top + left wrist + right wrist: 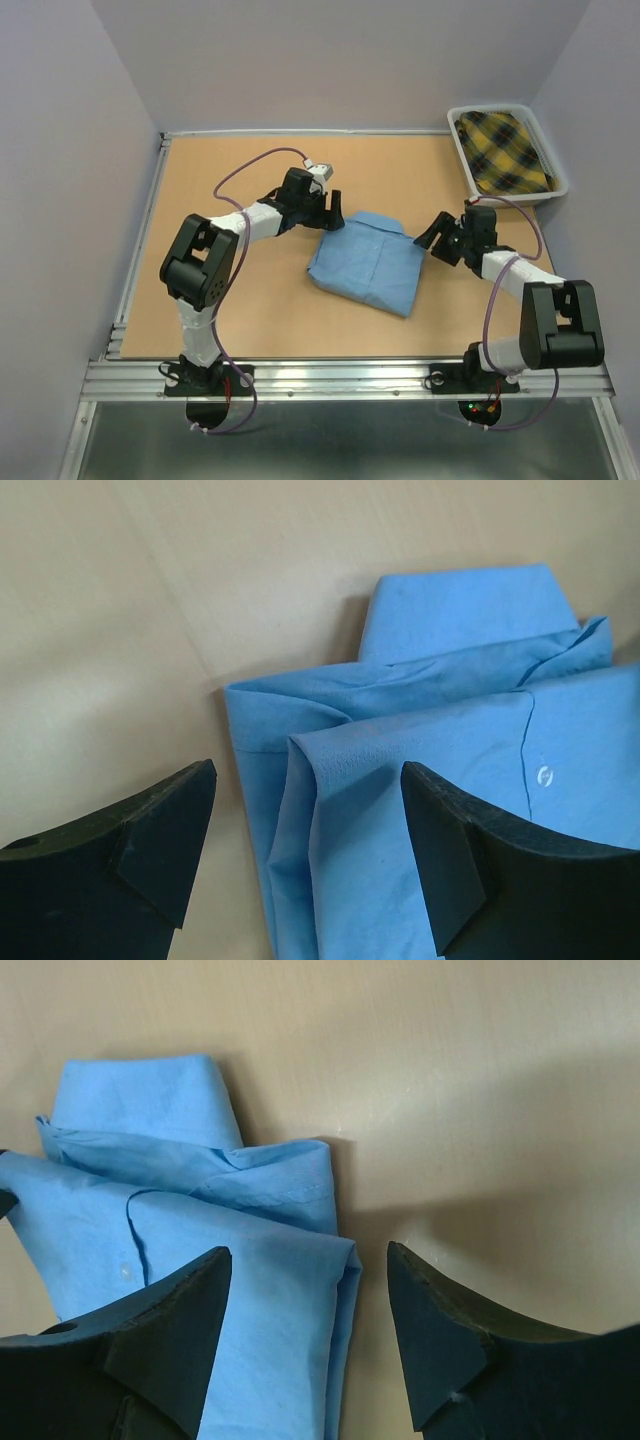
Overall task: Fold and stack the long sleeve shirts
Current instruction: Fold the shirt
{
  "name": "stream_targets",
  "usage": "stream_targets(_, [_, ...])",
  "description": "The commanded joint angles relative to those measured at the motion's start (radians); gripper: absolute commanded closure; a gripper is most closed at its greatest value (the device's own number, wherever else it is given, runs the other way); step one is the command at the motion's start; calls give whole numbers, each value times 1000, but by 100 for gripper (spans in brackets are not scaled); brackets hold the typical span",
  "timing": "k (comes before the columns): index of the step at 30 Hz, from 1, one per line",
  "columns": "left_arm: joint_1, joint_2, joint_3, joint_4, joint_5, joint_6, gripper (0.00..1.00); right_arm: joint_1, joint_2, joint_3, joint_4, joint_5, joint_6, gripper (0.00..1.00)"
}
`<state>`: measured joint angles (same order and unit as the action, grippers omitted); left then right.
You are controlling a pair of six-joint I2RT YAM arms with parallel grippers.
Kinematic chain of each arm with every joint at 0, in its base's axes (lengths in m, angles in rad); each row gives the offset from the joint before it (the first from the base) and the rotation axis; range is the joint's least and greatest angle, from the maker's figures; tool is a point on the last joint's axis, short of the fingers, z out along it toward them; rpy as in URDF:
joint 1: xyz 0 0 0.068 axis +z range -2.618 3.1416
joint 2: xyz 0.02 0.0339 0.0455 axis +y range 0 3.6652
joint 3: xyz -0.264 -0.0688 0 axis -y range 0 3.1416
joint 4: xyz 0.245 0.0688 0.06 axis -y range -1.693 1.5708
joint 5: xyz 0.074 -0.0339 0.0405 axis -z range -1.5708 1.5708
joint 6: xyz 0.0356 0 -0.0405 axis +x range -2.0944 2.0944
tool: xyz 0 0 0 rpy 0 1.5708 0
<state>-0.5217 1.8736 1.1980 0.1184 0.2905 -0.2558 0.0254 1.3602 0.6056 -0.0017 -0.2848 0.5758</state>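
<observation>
Item: light blue long sleeve shirt (365,262), folded to a compact rectangle and lying flat mid-counter (250,310). We record the collar end toward the far wall, the button front up, and the long axis skewed from left to near right. Left tool (325,210) sits at its far-left corner, fingers apart, gripping nothing. Right tool (431,240) is just beside its right edge, fingers likewise apart. At far right, a white bin (520,197) holds yellow plaid cloth (505,150).

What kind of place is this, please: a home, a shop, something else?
Probably a robotics lab cell, not a home: the left arm and right arm are bolted to a metal rail at a wooden table, enclosed by plain walls.
</observation>
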Motion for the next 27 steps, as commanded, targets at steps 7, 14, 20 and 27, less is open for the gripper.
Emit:
stream_targets(7, [-3, 29, 69, 4, 75, 53, 18, -5, 89, -33, 183, -99, -5, 35])
stream_targets(14, [-3, 50, 60, 55, 142, 10, 34, -5, 114, -38, 215, -123, -25, 49])
stream_targets(20, [-3, 67, 54, 56, 154, -2, 49, -5, 103, -46, 218, -126, -42, 70])
stream_targets(27, [-3, 21, 35, 58, 139, -13, 92, -7, 17, -30, 200, -139, -76, 99])
